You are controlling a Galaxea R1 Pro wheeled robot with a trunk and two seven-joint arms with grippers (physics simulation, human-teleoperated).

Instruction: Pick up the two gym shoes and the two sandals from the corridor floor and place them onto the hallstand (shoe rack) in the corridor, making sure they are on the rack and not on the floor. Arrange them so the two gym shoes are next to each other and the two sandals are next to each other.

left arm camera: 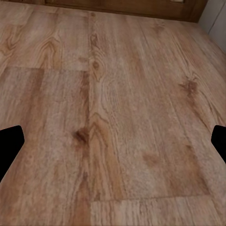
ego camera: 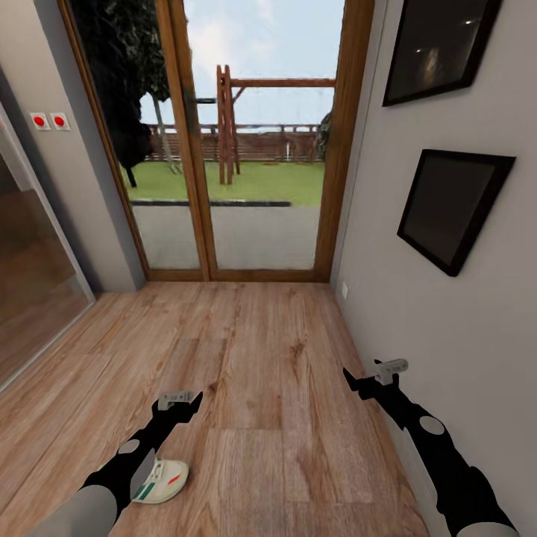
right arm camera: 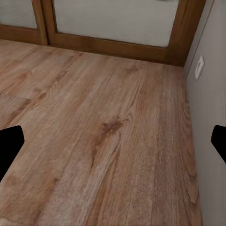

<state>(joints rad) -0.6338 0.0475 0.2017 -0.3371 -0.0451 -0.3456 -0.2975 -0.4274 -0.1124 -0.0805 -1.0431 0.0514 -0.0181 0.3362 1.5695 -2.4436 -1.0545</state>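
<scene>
Corridor floor [ego camera: 283, 373], one gym shoe [ego camera: 160, 481] under left arm [ego camera: 127, 466].

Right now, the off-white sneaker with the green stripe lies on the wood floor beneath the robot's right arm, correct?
Not quite: the off-white sneaker with the green stripe lies on the wood floor beneath the robot's left arm, as the head view shows.
</scene>
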